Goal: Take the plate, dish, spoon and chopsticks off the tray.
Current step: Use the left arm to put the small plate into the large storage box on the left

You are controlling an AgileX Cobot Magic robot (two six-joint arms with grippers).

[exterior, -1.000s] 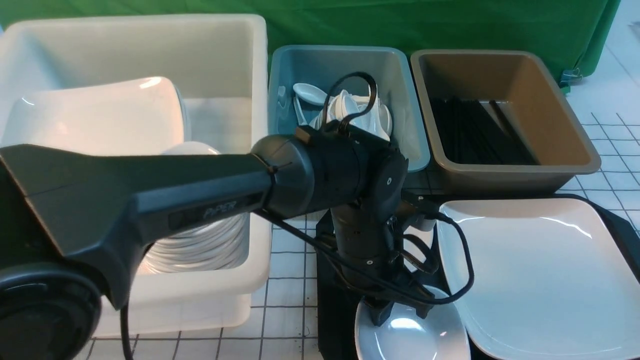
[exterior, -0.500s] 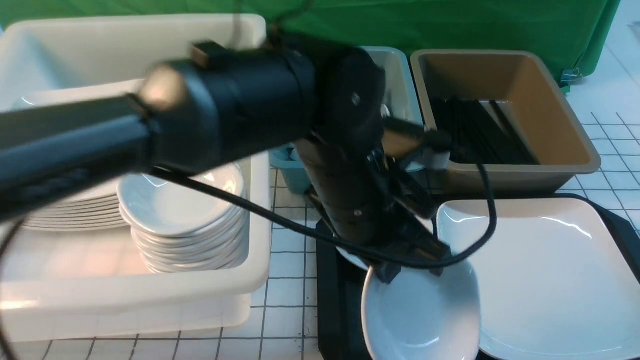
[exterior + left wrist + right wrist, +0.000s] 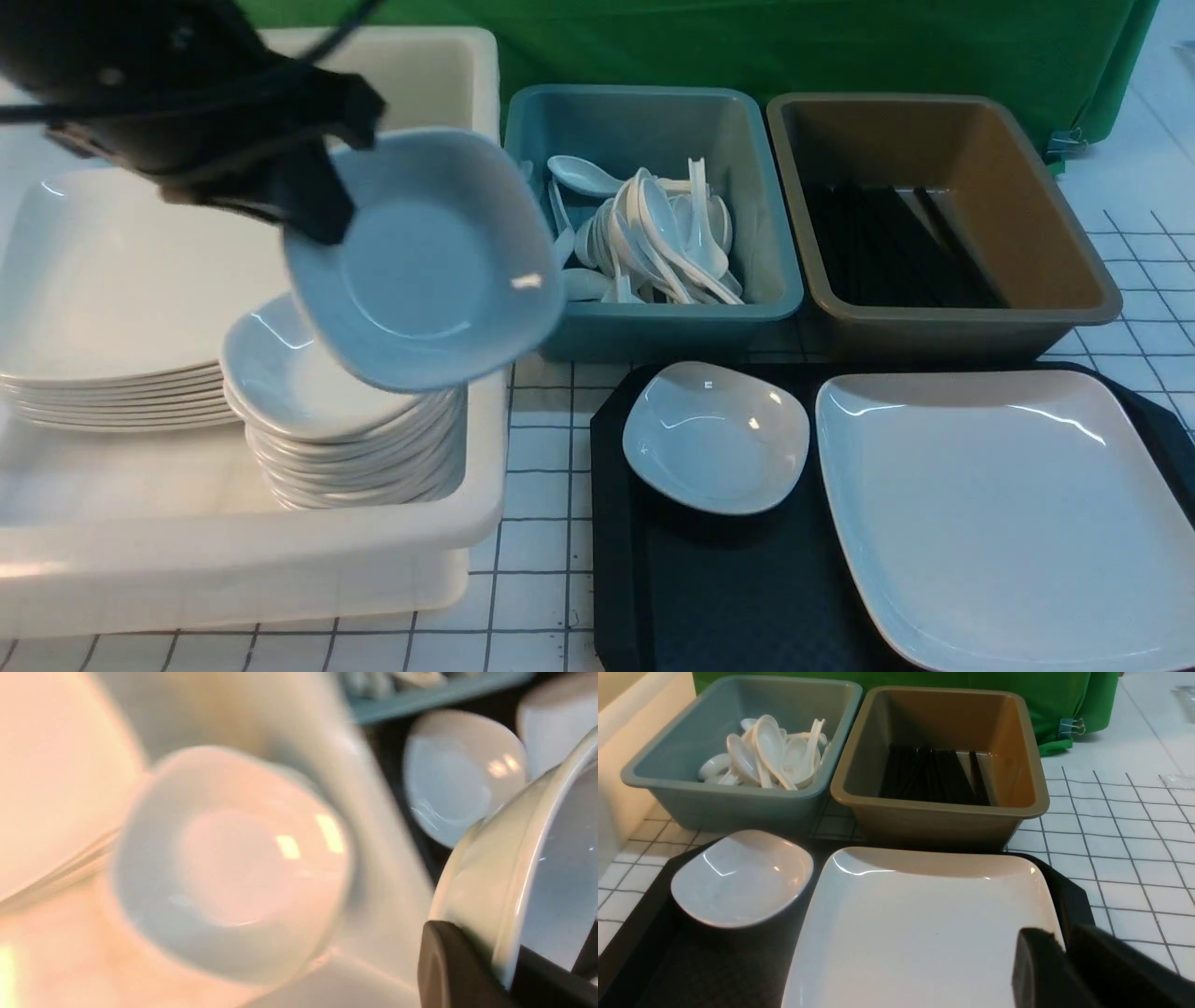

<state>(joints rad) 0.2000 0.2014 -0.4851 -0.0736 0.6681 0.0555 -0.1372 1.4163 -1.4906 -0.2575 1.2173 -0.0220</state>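
My left gripper (image 3: 329, 161) is shut on the rim of a small white dish (image 3: 425, 261), which hangs tilted above the stack of dishes (image 3: 317, 392) in the white tub. The left wrist view shows the held dish (image 3: 551, 858) clamped between the dark fingers (image 3: 448, 966). A second dish (image 3: 714, 437) and the large square plate (image 3: 1008, 504) lie on the black tray (image 3: 644, 579). My right gripper (image 3: 1066, 947) hovers clear of the plate, jaws a narrow gap apart, holding nothing. No spoon or chopsticks show on the tray.
A white tub (image 3: 280, 551) on the left also holds stacked large plates (image 3: 121, 280). Behind the tray stand a teal bin (image 3: 653, 327) with several white spoons and a brown bin (image 3: 962, 322) with black chopsticks. A green cloth hangs behind.
My left arm closed on a dish at the tray's front, lifted it and carried it left and up over the tub. The dish behind it on the tray is now uncovered.
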